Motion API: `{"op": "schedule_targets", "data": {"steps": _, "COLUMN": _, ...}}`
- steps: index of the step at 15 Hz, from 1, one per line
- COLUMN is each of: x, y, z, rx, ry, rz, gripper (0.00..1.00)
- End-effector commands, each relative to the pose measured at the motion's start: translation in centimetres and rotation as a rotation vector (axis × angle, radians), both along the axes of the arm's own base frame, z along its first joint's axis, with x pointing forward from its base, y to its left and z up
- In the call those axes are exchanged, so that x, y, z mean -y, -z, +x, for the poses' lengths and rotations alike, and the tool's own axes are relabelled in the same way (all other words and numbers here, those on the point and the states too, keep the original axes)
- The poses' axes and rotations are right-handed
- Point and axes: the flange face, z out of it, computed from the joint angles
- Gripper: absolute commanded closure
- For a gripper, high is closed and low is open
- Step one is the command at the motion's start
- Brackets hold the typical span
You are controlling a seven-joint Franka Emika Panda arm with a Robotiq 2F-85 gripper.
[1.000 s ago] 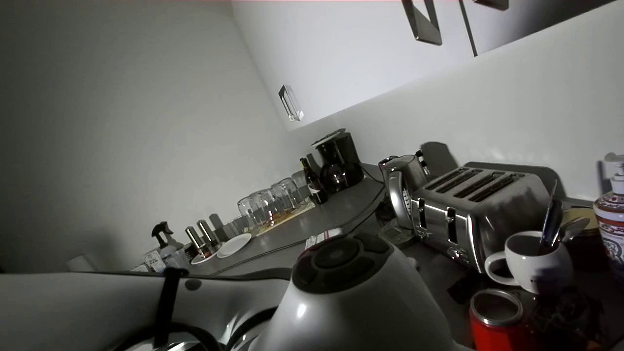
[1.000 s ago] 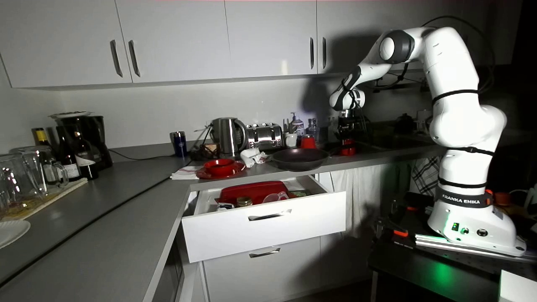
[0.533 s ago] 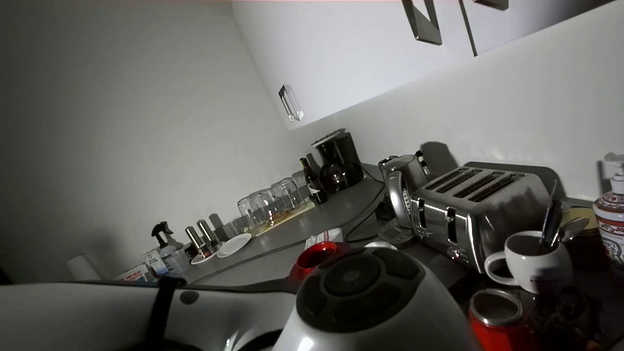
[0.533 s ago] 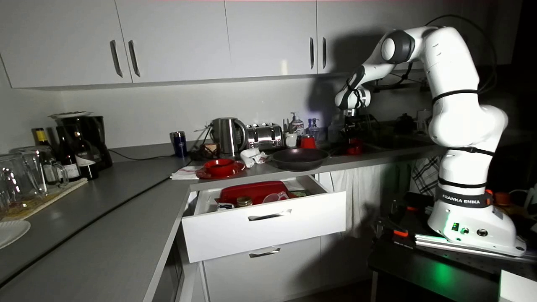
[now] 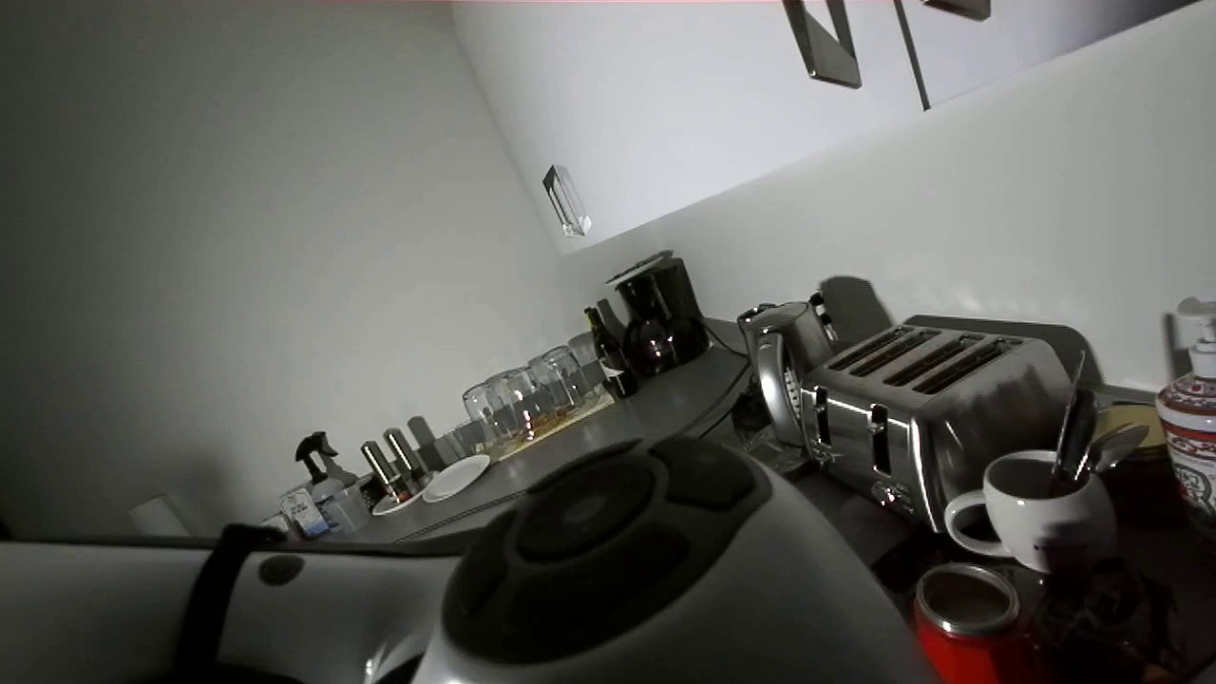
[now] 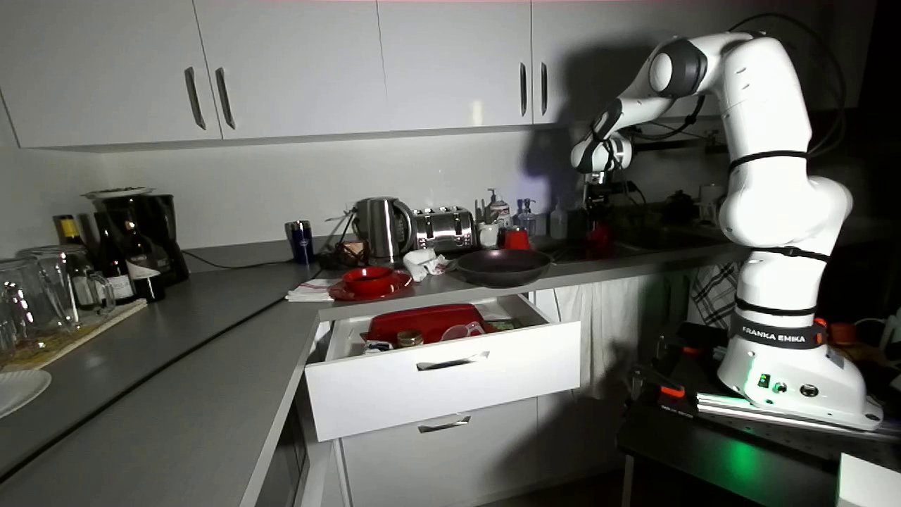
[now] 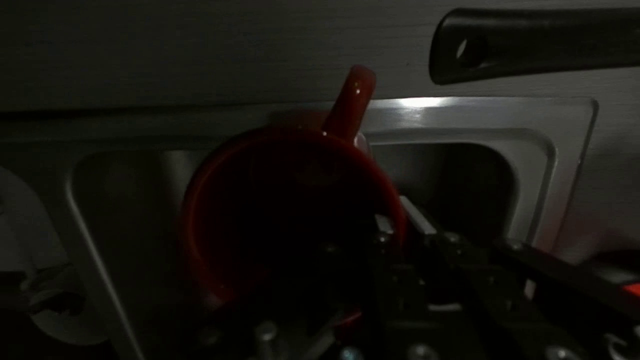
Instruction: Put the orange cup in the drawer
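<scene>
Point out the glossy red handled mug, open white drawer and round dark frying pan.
Glossy red handled mug (image 7: 287, 195): wrist view, on its shadowed inside.
Open white drawer (image 6: 443, 387): in an exterior view, on its front panel.
Round dark frying pan (image 6: 503, 262): in an exterior view, on its inside.

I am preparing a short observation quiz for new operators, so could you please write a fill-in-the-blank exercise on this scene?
1. In the wrist view, the gripper holds the red cup with one finger inside it and the other finger ____ it.
2. The lower drawer is shut, whereas the upper drawer stands ____.
3. The bowl rests on a plate coloured ____.
4. In an exterior view, the handled mug beside the toaster is coloured ____.

Missing words: outside; open; red; white.
</scene>
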Motion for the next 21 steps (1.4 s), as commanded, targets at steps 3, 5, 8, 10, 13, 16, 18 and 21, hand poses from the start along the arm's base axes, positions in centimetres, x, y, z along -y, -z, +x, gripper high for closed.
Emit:
{"op": "schedule_targets", "data": {"steps": 3, "x": -1.4, "y": -4.3, "z": -3.3, "rx": 0.078, "ry": 0.017, "rz": -0.041, "gripper": 0.92}}
{"op": "schedule_targets", "data": {"steps": 5, "x": -2.1, "y": -5.5, "z": -3.9, "rx": 0.106, "ry": 0.005, "rz": -0.055, "gripper": 0.93}}
{"op": "schedule_targets", "data": {"steps": 8, "x": -3.2, "y": -7.0, "z": -4.4, "rx": 0.141, "ry": -0.011, "rz": -0.08, "gripper": 0.92}}
{"op": "schedule_targets", "data": {"steps": 10, "x": -4.2, "y": -8.1, "z": -4.7, "rx": 0.166, "ry": -0.035, "rz": -0.104, "gripper": 0.92}}
{"op": "schedule_targets", "data": {"steps": 13, "x": -6.2, "y": -9.7, "z": -4.9, "rx": 0.205, "ry": -0.089, "rz": -0.146, "gripper": 0.92}}
{"op": "schedule_targets", "data": {"steps": 16, "x": -8.6, "y": -11.1, "z": -4.7, "rx": 0.243, "ry": -0.155, "rz": -0.186, "gripper": 0.92}}
{"op": "schedule_targets", "data": {"steps": 18, "x": -10.5, "y": -11.9, "z": -4.4, "rx": 0.271, "ry": -0.206, "rz": -0.205, "gripper": 0.92}}
{"op": "schedule_targets", "data": {"steps": 21, "x": -14.2, "y": -13.0, "z": -3.7, "rx": 0.313, "ry": -0.297, "rz": -0.223, "gripper": 0.92}}
